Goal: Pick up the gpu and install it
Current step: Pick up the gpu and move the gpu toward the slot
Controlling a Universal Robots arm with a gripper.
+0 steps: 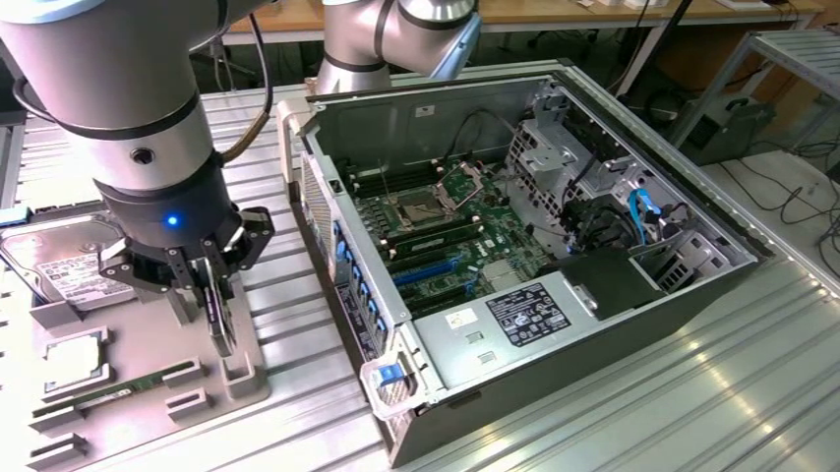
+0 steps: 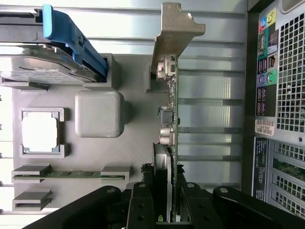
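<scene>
Underneath everything, a ribbed metal tabletop (image 1: 683, 393). Lying on it toward the exterior view's right, side panel off, a black computer case (image 1: 393, 103) with the green motherboard (image 1: 459, 226) exposed inside. Reaching down at the exterior view's left, the grey robot arm (image 1: 118, 88) with a blue light on its wrist. Below that, just beside the case, a grey parts tray (image 1: 132, 324) flat on the tabletop. In the tray's far corner, a silver hard drive (image 1: 66, 270) with a white label, a blue rail along it in the wrist view.

Clamped in the tool (image 1: 210, 285), the gpu (image 1: 216, 320): standing on edge over the tray's side nearest the case, black fingers (image 2: 140, 205) pressing both faces around the round fan. Pointing away from the wrist, the silver bracket (image 2: 174, 33) at the card's far end. Cannot tell whether the card's lower edge touches the tray's posts or hangs clear of them.

Seated in a square pocket of the tray, a CPU (image 2: 40, 133). Beside it, in a narrow slot, a thin green RAM stick (image 2: 71, 174).
</scene>
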